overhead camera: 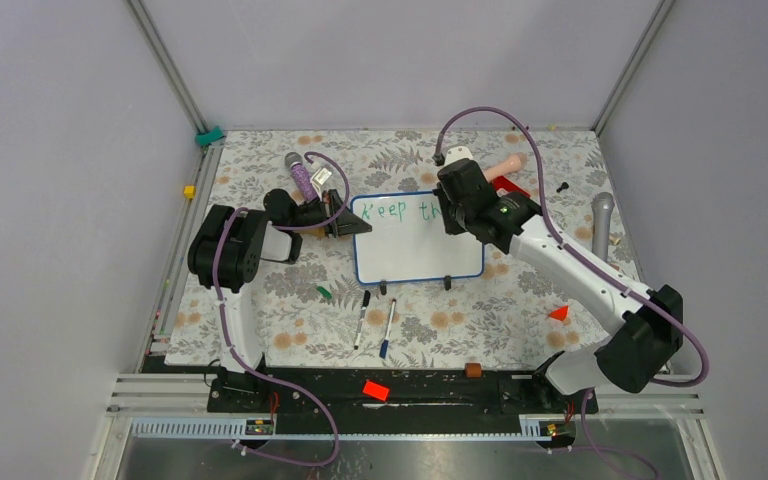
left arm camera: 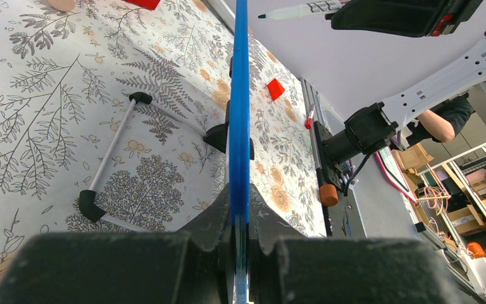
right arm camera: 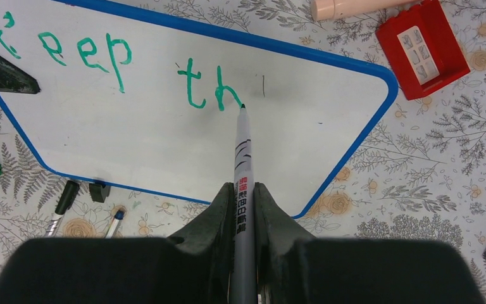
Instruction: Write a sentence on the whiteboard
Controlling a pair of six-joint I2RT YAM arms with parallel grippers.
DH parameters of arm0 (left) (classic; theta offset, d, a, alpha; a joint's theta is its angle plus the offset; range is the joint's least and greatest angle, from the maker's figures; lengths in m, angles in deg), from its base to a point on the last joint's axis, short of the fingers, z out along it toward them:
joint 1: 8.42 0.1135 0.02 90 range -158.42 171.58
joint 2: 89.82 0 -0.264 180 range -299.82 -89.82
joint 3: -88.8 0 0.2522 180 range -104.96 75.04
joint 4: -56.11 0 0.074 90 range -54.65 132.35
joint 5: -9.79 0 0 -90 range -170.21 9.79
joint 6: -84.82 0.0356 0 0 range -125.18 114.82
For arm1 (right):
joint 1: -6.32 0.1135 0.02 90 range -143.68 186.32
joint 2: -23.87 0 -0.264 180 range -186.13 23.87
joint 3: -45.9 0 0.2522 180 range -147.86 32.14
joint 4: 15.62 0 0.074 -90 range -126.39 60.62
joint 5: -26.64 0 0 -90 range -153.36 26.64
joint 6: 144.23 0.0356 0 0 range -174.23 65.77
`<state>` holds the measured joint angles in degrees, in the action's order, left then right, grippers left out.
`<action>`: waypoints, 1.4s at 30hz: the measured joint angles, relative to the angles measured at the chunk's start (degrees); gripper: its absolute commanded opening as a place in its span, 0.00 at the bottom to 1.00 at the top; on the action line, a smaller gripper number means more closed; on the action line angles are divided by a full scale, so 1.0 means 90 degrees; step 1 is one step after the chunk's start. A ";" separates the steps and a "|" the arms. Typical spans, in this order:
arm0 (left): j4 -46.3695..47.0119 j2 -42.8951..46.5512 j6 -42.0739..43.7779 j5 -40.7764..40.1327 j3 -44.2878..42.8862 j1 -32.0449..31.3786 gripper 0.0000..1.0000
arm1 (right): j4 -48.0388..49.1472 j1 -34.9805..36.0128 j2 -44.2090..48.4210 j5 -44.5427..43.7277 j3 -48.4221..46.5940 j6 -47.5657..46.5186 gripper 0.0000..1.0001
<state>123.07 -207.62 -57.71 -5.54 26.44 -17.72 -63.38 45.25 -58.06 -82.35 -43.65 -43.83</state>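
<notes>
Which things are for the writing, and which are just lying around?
For the job: whiteboard, green words, marker in the right claw, left claw gripping the board's edge.
Just lying about: red block, green cap, black-capped pen, blue-tipped pen, peach tube.

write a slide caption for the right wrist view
Right gripper holds a white marker tip-down on the glossy white blue-rimmed whiteboard, green handwritten sentence so far reading "Keep th".
</notes>
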 measured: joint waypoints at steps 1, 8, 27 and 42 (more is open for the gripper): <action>0.0000 0.0000 -0.0002 0.0000 0.0000 0.0002 0.00 | 0.0002 0.0000 -0.0022 0.0000 0.0000 0.0000 0.00; 0.0000 0.0000 0.0000 0.0000 0.0000 0.0000 0.00 | 0.0005 -0.0002 -0.0090 -0.0063 0.0000 0.0000 0.00; 0.0000 0.0000 0.0000 -0.0002 0.0000 0.0000 0.00 | 0.0027 -0.0010 -0.0272 -0.0265 0.0000 -0.0005 0.00; 0.0000 0.0000 0.0000 -0.0005 0.0000 0.0002 0.00 | -0.0005 -0.0046 -0.0316 -0.0340 -0.0087 -0.0007 0.00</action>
<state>123.07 -207.62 -57.71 -5.58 26.44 -17.70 -63.43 44.84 -60.91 -85.41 -44.44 -43.90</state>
